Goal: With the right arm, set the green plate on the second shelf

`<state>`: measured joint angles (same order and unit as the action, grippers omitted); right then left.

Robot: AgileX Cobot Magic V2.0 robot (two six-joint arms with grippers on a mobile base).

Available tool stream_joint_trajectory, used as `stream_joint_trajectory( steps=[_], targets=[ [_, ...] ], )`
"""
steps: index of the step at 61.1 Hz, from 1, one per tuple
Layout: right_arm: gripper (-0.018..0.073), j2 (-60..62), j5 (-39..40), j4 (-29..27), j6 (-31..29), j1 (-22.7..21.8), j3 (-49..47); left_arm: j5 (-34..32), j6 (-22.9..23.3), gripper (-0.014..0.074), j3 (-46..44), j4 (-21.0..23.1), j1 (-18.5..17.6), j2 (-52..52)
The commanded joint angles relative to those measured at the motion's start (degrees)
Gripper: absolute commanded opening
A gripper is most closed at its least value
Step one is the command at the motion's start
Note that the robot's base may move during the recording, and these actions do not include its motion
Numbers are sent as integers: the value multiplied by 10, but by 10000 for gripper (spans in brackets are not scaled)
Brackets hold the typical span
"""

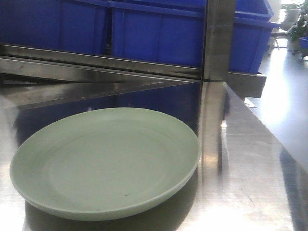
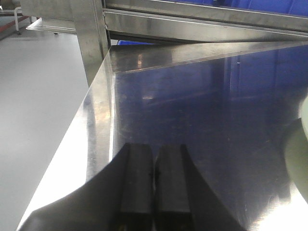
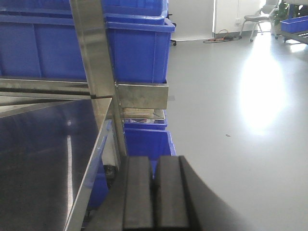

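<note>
While both sit pressed together and empty, the right claw (image 3: 154, 192) hangs just off the worktop (image 3: 43, 144) edge at its 9 o'clock, and the left claw (image 2: 154, 185) hangs over the steel. The green plate (image 1: 106, 161) lies flat on the worktop, blue bins (image 1: 159, 29) at its 12 o'clock.

On tabletop (image 1: 250, 187), front left: plate (image 1: 106, 163). At tabletop's back right corner, behind and right of plate: upright post (image 1: 219, 38). Behind plate, above tabletop: shelf rail (image 1: 96, 60), bins (image 1: 159, 33) side by side on it. Below rail, behind post: lower bins (image 3: 144, 142).
</note>
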<state>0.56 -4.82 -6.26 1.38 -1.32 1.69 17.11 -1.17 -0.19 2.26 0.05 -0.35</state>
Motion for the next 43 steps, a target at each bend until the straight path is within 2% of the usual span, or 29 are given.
stream_joint_trajectory(
  steps=[1,43],
  targets=[
    [52,10,48,6,-3,0,-5,-46,0,124,23,1,-1,-12],
    [52,10,48,6,-3,0,-5,-46,0,124,23,1,-1,-12]
  ],
)
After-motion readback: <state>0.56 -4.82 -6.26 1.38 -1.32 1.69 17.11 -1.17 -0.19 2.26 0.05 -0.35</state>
